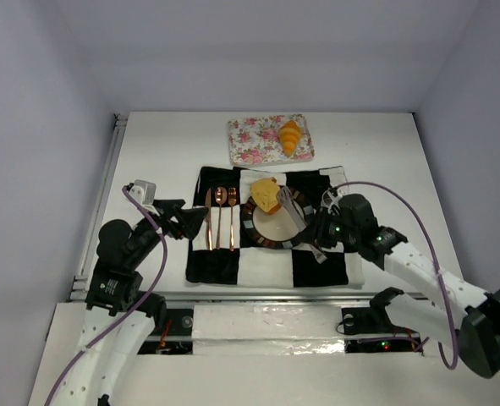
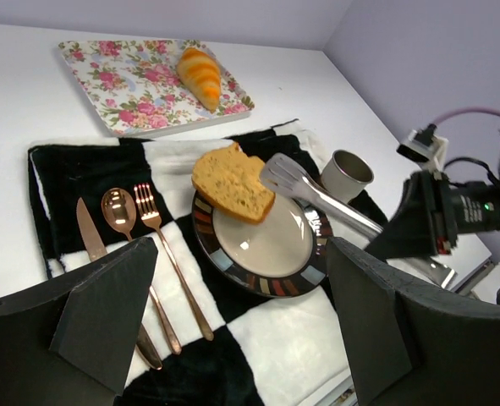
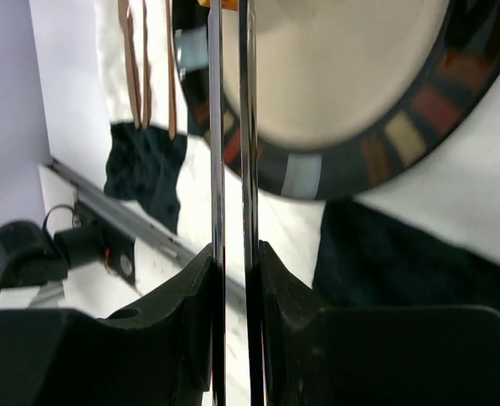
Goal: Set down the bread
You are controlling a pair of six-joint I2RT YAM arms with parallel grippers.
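The bread slice (image 1: 266, 196) (image 2: 231, 182) is held in the tong tips above the far rim of a striped-rim plate (image 1: 271, 230) (image 2: 266, 254). The orange croissant (image 1: 290, 137) (image 2: 200, 76) lies on a floral tray (image 1: 251, 145) (image 2: 123, 85) behind it. My right gripper (image 1: 319, 232) (image 3: 233, 254) is shut on metal tongs (image 1: 293, 210) (image 2: 317, 196) (image 3: 231, 127). The tong tips lie over the plate and grip the slice's right edge, with a narrow gap between the arms. My left gripper (image 1: 190, 222) (image 2: 243, 249) is open and empty, left of the plate near the cutlery.
A black-and-white checkered mat (image 1: 266, 262) lies under the plate. A copper knife (image 2: 89, 237), spoon (image 2: 118, 211) and fork (image 2: 156, 228) lie on it left of the plate. A metal cup (image 2: 345, 173) stands right of the plate, close to the tongs.
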